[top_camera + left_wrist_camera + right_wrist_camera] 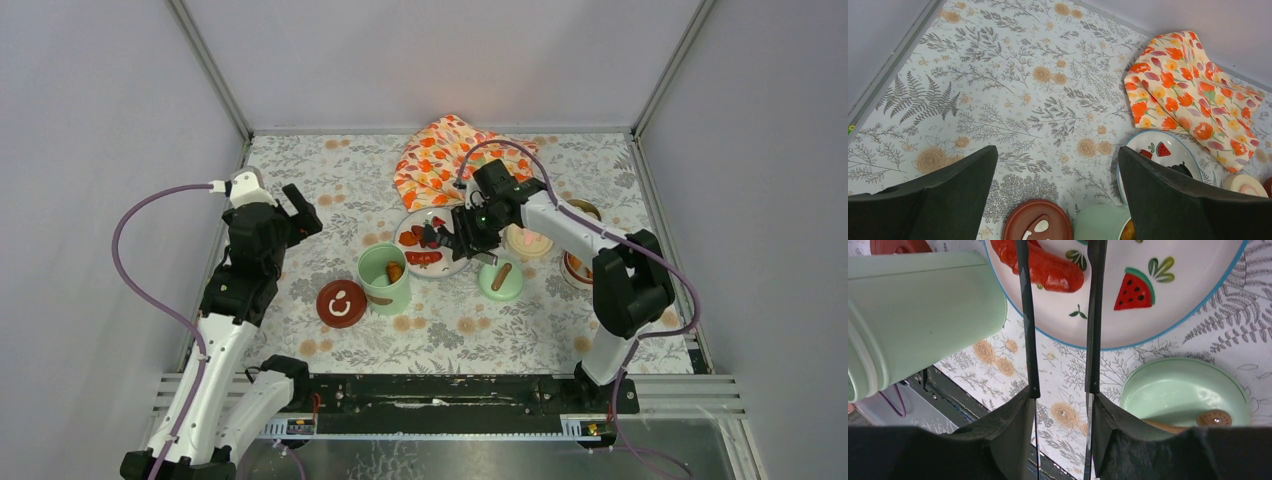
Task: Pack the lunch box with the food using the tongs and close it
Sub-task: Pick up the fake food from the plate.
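Floral-printed tabletop (300, 170) fills the walled cell. On it we count one tall mint-green pot (381, 283) standing open near the middle, with a single orange-brown chunk (395, 270) inside. Three lids lie separately: the dark red lid (341, 303) just left of the pot, the green lid (501, 281) to its right, and the cream lid (528, 241) beyond that. At the right, the farther bowl (585, 209) and the nearer bowl (573, 268) are partly hidden by the right arm (610, 270); we cannot tell their contents. The fruit-printed plate (1173, 315) behind the pot carries at least two red pieces (1048, 267). An orange cloth (450, 155) lies at the back. Our right hand (1062, 410) is grasping the tongs (1028, 315), whose arms reach over the plate. Our left hand (1057, 152) hangs released, fingers wide, well left of everything.
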You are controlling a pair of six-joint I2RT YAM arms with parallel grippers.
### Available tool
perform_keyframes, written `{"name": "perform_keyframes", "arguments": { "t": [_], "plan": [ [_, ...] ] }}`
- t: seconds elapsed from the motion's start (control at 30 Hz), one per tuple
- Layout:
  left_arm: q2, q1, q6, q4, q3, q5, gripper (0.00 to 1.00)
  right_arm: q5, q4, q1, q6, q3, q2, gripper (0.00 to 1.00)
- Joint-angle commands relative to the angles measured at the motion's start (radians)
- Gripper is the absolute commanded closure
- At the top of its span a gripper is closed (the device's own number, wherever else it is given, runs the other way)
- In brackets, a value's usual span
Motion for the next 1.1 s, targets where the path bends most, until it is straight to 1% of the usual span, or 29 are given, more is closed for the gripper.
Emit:
{"name": "perform_keyframes", "arguments": {
  "t": [0.0,0.5,1.07],
  "plan": [
    [0.001,0.011,-0.005,0.06,-0.005,0.013,0.01,-0.025,0.045,0.001,0.003,0.092,0.031,0.51],
    [0.007,0.018,-0.005,0.061,-0.003,0.025,0.02,-0.031,-0.008,0.004,-0.013,0.245,0.194,0.51],
    [-0.001,0.022,-0.006,0.06,-0.004,0.029,0.02,0.033,-0.093,0.063,-0.04,0.322,0.257,0.54]
  ]
}}
